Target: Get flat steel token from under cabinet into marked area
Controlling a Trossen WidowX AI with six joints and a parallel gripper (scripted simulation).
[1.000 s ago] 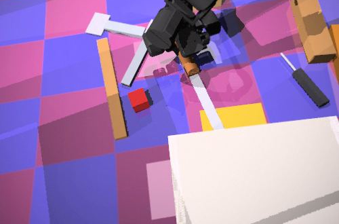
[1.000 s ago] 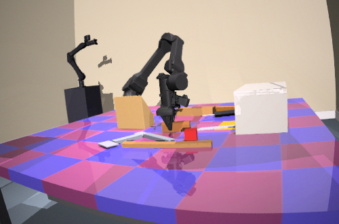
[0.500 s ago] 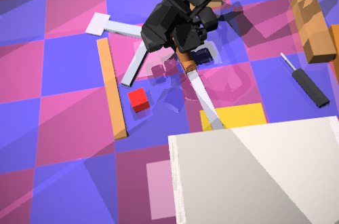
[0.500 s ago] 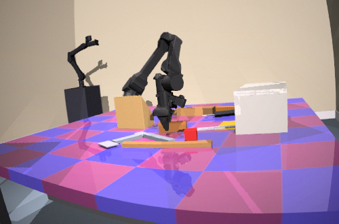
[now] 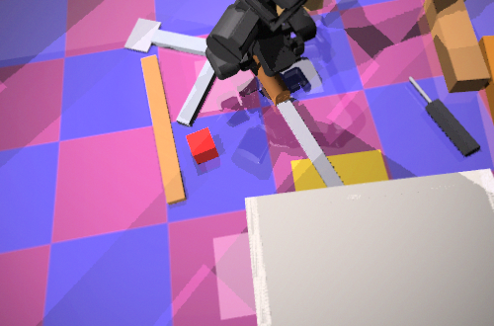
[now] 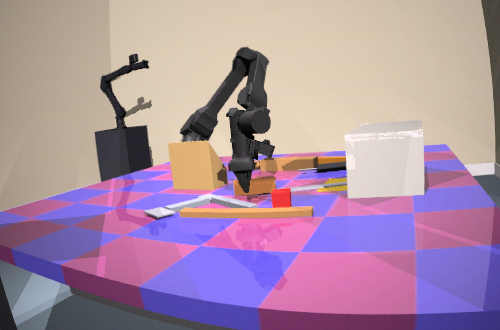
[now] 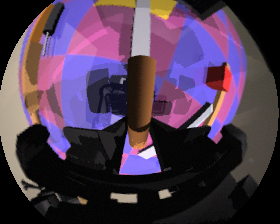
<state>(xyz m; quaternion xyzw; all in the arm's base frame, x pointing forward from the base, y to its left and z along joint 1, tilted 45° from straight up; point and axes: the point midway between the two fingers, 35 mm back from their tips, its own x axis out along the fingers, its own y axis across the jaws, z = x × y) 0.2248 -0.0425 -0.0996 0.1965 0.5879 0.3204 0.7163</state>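
My gripper point(image 5: 262, 68) point(image 6: 245, 188) point(image 7: 138, 118) is shut on the brown round handle point(image 5: 273, 86) point(image 7: 141, 90) of a flat steel-bladed tool. Its straight grey blade point(image 5: 308, 138) point(image 6: 306, 188) point(image 7: 141, 37) reaches across the yellow marked area point(image 5: 363, 168) point(image 7: 162, 9) towards the white cabinet point(image 5: 370, 252) point(image 6: 385, 167). In the top view the cabinet's top hides the blade's far end. The gripper is low over the table, well short of the cabinet. The token shows in no view, and neither do the vent slots.
A pale bent bar with a flat head point(image 5: 143, 35) point(image 6: 159, 213) lies beside the gripper. A red cube point(image 5: 202, 144) point(image 6: 281, 198) point(image 7: 217, 77) and a wooden strip point(image 5: 163, 128) point(image 6: 245, 212) lie nearby. Across from them are a black-handled tool point(image 5: 452, 125) and a big wooden handled block point(image 5: 456, 40).
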